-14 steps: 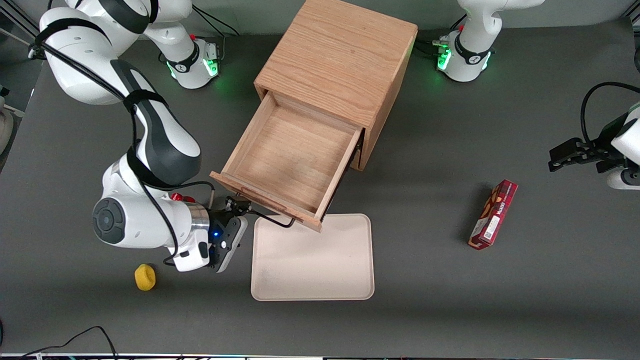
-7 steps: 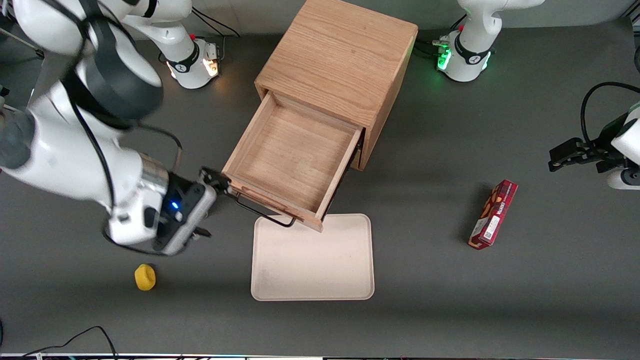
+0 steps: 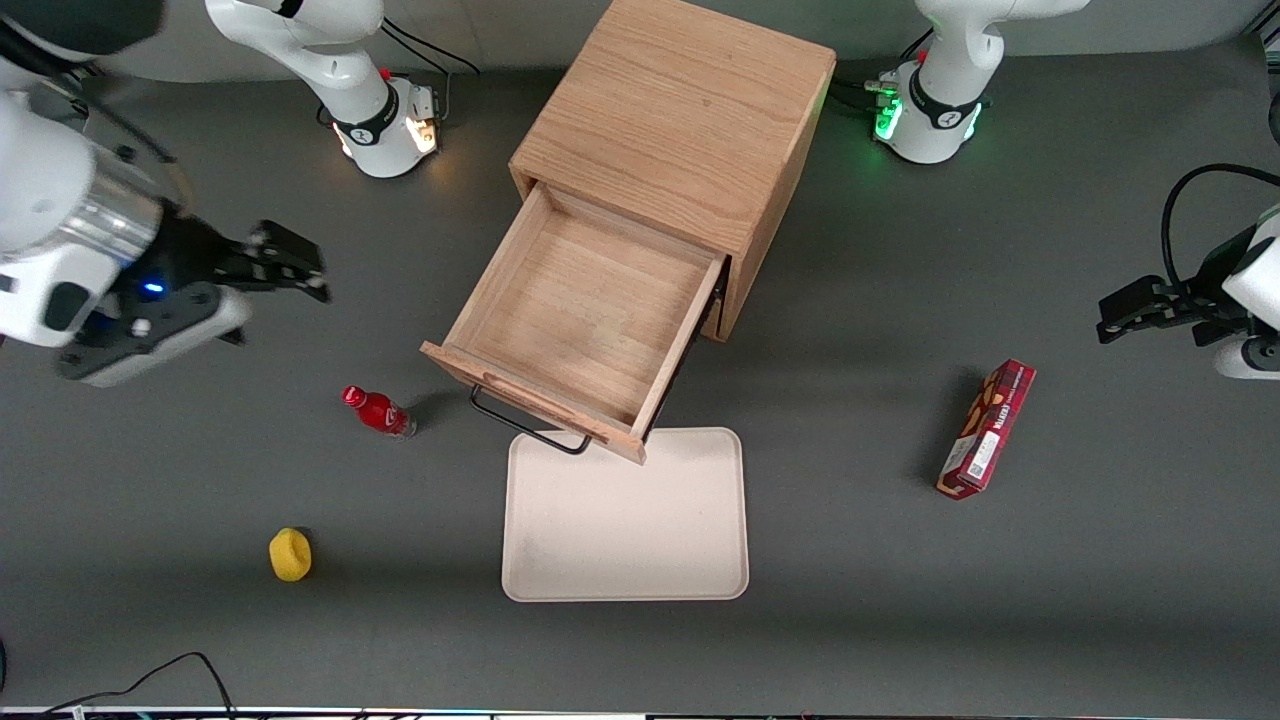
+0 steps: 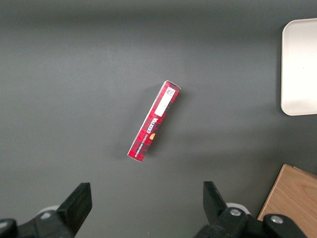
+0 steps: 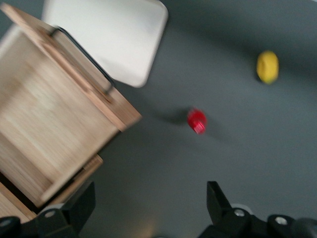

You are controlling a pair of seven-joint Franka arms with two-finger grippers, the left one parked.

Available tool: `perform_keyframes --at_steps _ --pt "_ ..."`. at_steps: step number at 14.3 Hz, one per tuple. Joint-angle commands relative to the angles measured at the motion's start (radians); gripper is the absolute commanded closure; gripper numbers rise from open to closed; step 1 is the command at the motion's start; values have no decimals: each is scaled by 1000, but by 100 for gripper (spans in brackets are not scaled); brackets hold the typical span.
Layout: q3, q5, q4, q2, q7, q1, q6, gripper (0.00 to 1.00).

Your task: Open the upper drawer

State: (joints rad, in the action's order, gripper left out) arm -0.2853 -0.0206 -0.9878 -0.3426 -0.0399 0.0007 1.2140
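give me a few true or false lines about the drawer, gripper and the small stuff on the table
1. The upper drawer is pulled out and empty. True.
2. The gripper holds the drawer's handle. False: it is open, apart from the drawer, toward the working arm's end.
3. The red bottle lies in the drawer. False: it is on the table beside it.
4. The tray is nearer the front camera than the drawer. True.
5. The yellow object sits on the tray. False: on the table.

Working arm: glossy white shells, a brushed silver collar at the wrist, then a black gripper point(image 3: 290, 268) over the bench toward the working arm's end, with stubby black fingers point(image 3: 300, 248) spread apart (small blue light glowing on the wrist housing). Base ringed black.
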Motion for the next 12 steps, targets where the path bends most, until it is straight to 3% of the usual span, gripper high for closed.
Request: perform_keyframes --at_steps 1,5,12 --pt "119 -5 -324 207 34 5 47 0" --pt "228 24 -872 566 34 7 347 0" --pt "302 -21 -718 484 34 12 349 0"
